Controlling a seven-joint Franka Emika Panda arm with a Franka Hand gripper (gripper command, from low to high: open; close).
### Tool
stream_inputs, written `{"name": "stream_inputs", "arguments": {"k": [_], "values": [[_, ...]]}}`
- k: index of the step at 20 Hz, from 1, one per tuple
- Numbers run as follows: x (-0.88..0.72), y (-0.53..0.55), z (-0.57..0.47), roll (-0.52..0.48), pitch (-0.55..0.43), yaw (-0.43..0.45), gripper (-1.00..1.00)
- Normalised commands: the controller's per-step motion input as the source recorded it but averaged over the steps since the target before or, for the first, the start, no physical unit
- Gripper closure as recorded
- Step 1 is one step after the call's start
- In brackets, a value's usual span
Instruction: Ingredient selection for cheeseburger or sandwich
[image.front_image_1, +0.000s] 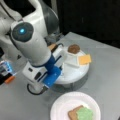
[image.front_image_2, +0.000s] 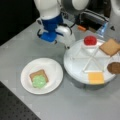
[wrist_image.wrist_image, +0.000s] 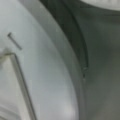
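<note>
Both front views look down on the desk from different sides, sharing the plate and divided tray. The wrist view sits very close above the tray's rim beneath the claw.

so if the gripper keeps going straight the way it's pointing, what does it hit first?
Most likely the divided tray. In a front view the gripper points down at the tray's near rim, and the wrist view shows white tray surface and edge. Depth is unclear; it could just miss onto the table.

Bare table open left of plate; divided tray blocks right.
</note>
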Motion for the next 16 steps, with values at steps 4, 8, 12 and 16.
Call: {"name": "stream_inputs", "arguments": {"k": [4, 8, 12, 16], "values": [[-0.39, 0.31, -0.08, -0.300, -0.152, 0.032, -1.00], [-0.26, 0.32, -0.07, -0.270, -0.094, 0.037, -1.00], [-0.18, 0.38, -0.05, -0.278, -0.058, 0.048, -1.00], [-0.15, 0.34, -0.06, -0.253, -0.077, 0.061, -1.00]]}}
